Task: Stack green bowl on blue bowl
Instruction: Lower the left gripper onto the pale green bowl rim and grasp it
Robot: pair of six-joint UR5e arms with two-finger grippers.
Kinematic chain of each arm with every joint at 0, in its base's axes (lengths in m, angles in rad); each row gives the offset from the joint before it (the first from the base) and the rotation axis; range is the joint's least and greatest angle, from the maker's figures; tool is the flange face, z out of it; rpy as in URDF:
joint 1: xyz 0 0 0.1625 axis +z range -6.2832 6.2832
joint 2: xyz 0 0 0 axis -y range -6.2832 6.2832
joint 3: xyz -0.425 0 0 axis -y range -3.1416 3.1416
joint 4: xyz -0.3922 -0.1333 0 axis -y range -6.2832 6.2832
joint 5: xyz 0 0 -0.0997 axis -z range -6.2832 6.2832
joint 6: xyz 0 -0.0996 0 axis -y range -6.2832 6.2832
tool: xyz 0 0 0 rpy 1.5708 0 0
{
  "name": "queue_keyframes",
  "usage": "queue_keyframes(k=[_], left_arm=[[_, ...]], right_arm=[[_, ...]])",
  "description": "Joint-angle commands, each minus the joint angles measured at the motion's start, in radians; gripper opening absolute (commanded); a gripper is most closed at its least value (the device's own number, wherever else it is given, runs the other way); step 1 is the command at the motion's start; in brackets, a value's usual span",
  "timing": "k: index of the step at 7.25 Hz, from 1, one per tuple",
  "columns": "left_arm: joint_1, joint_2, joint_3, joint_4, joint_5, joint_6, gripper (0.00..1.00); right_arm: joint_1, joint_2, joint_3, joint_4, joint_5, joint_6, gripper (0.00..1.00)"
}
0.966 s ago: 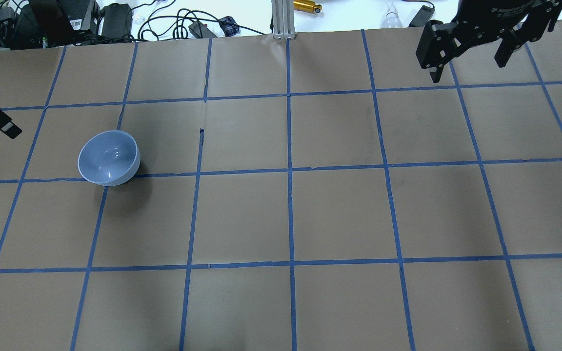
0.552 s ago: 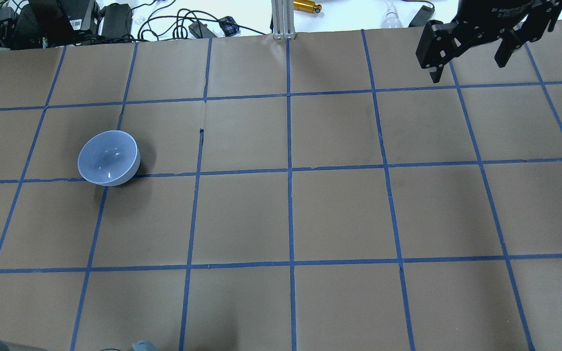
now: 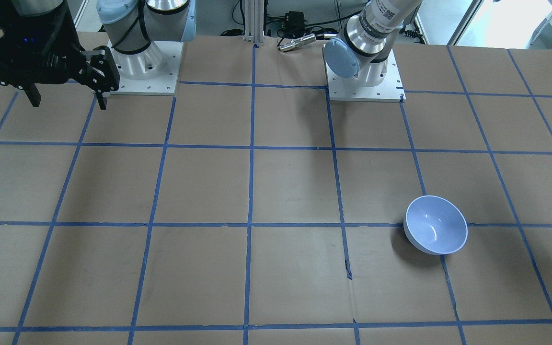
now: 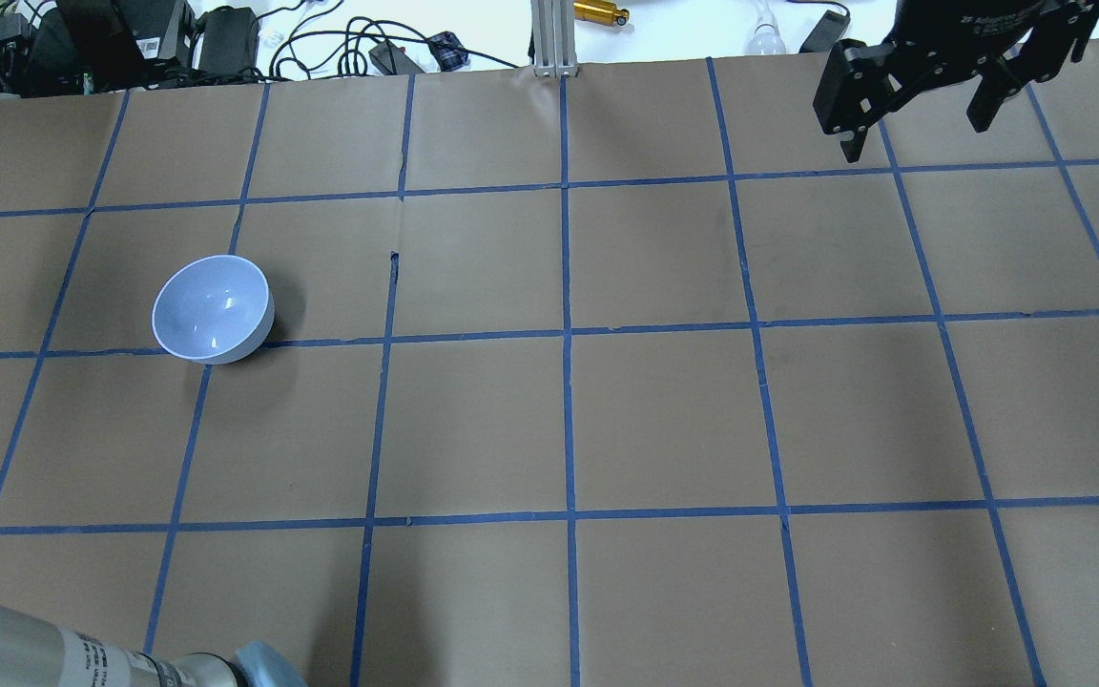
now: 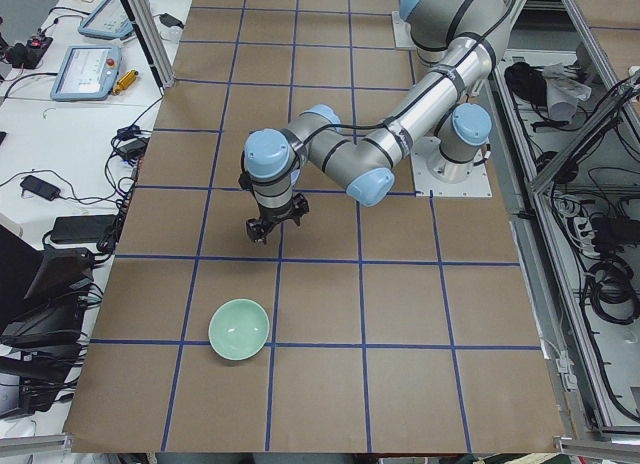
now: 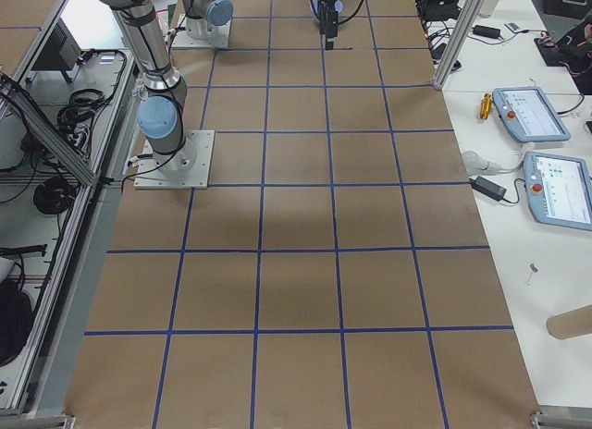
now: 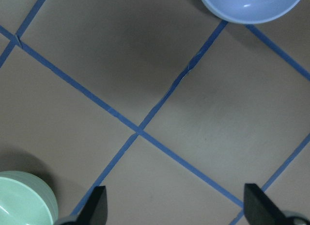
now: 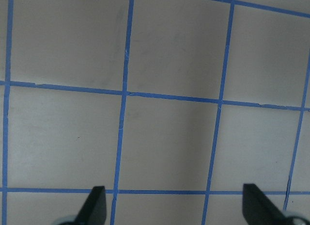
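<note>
You have the left gripper (image 7: 175, 213), jaws apart and empty, hanging over bare surface (image 4: 664, 420) with the green bowl (image 5: 239, 330) upright near it, apparently offset to one side, not beneath, blue bowl (image 4: 213, 307) farther inboard; the right gripper (image 8: 174, 210), jaws likewise apart, sits far across.

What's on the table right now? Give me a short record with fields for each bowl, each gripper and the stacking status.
Round mint-green plastic bowl: upright, empty, on the brown paper-covered table
Round periwinkle-blue plastic bowl: upright, empty, apart from the green one
Left gripper: open, empty, over the table near the green bowl, touching neither bowl
Right gripper: open, empty, far from both bowls
Stacking: not yet done
</note>
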State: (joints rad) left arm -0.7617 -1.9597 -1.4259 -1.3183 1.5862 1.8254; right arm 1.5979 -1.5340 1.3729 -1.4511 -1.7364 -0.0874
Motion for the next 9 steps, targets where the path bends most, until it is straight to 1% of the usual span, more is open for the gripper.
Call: queue_keyframes(k=[1, 2, 3, 4, 7, 9], left_arm=[[0.028, -0.089, 0.08, 0.031, -0.006, 0.122, 1.0], [0.033, -0.129, 0.109, 0.084, -0.008, 0.19, 1.0], [0.063, -0.163, 0.122, 0.108, -0.012, 0.249, 1.0], [0.08, -0.192, 0.139, 0.109, -0.034, 0.267, 1.0], [0.099, -0.283, 0.218, 0.125, -0.04, 0.339, 1.0], [0.099, -0.347, 0.274, 0.145, -0.043, 0.345, 1.0]], right_arm=[[0.0, 0.0, 0.0, 0.0, 0.0, 0.0, 1.0], [0.0, 0.0, 0.0, 0.0, 0.0, 0.0, 1.0], [0.0, 0.0, 0.0, 0.0, 0.0, 0.0, 1.0], [0.0, 0.0, 0.0, 0.0, 0.0, 0.0, 1.0], [0.0, 0.0, 0.0, 0.0, 0.0, 0.0, 1.0], [-0.001, 0.0, 0.0, 0.0, 0.0, 0.0, 1.0]])
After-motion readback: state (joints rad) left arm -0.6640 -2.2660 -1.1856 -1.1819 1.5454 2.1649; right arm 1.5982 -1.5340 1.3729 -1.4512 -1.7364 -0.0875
